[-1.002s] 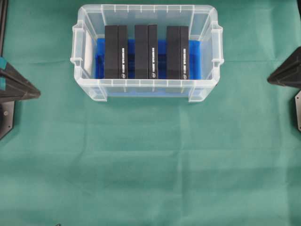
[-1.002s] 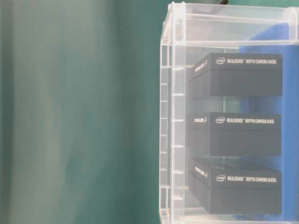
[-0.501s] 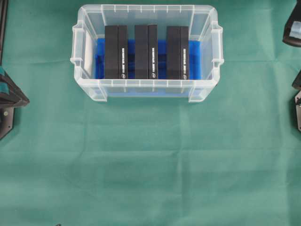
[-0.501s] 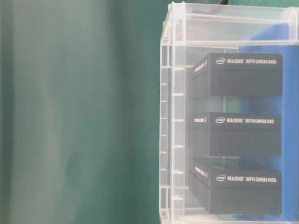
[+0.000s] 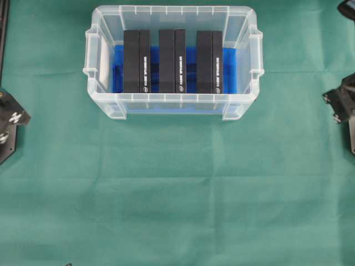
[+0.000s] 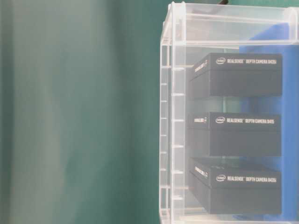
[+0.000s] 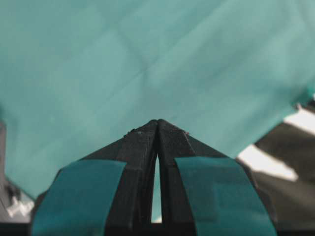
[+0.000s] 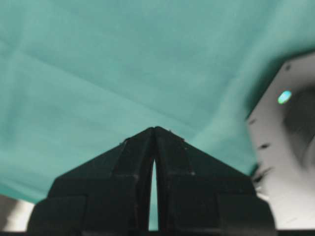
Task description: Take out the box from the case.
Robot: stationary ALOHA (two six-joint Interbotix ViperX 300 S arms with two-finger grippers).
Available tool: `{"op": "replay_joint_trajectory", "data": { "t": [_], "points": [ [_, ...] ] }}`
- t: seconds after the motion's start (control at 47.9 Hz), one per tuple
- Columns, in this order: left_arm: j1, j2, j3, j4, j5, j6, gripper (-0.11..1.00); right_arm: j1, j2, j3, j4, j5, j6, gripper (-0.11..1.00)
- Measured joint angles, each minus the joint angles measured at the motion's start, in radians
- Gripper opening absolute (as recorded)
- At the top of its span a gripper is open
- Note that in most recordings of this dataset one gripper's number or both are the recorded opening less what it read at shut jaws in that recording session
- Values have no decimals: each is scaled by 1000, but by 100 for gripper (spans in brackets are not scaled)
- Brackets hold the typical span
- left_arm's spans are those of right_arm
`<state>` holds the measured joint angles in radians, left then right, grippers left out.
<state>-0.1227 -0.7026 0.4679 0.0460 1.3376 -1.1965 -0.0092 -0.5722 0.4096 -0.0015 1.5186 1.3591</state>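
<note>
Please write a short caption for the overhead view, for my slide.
Three black boxes stand side by side in a clear plastic case lined with blue cloth, on a green tablecloth.

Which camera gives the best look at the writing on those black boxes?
The table-level view: the box labels read clearly through the case wall. Overhead, the print is too small to read. Both wrist views show just green cloth and parts of the robot.

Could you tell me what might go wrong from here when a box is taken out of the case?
The three black boxes stand close together in the clear case, so a tool may nudge a neighbour. Both the left tool and the right tool are shut and must open first. The light case could lift along.
</note>
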Motion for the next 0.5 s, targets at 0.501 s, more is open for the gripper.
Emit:
{"op": "replay_joint_trajectory", "data": {
  "t": [0.501],
  "points": [
    [48,5,-15,26,64,-158,1,-6,71,-37,-29,6,87,3]
  ]
}}
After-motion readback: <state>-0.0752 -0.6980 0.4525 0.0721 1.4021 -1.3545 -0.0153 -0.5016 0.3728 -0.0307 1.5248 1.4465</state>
